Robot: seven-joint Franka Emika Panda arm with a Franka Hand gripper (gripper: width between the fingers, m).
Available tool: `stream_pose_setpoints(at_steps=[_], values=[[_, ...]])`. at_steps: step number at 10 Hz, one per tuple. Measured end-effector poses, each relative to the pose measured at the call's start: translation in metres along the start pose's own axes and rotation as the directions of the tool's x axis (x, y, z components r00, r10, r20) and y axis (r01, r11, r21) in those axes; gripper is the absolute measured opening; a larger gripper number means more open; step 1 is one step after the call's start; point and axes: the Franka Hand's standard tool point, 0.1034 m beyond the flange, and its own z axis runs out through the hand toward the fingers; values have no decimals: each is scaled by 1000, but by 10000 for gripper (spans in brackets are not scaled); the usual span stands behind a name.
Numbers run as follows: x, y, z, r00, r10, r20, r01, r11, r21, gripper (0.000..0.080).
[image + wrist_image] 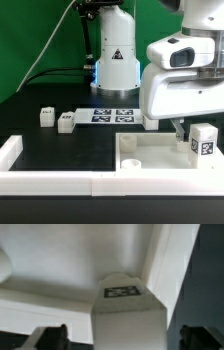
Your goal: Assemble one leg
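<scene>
Gripper (191, 133) is open; the leg (203, 143) stands at the tray's (150, 156) corner.

We see a glossy white arm (180, 75) with rounded casings, a dark band near its top, and seemingly black fingertips (48, 336).
</scene>
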Motion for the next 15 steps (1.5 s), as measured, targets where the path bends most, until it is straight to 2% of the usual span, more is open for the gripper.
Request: stream_pose_setpoints(at_steps=[1,2,3,4,5,6,7,8,9,10,11,12,14,15], values=[[0,0,0,1000,0,0,0,1000,0,381],[0,0,0,1000,16,0,-16,1000,1,381],[0,0,0,999,33,0,-33,999,1,291],[0,0,0,999,33,0,-33,999,1,291],[0,-1,0,993,115,0,-115,993,12,291],[0,1,0,933,361,6,-361,932,26,291],[1,2,0,854,520,9,-520,854,31,291],[0,2,0,788,616,12,-616,787,35,291],[0,2,0,687,726,17,-727,686,34,291],[0,2,0,632,775,19,-775,631,34,291],[0,2,0,516,856,22,-856,516,30,291],[0,1,0,444,896,23,-896,444,26,292],[0,2,0,208,978,20,-978,208,18,292],[0,2,0,133,991,21,-991,133,17,292]])
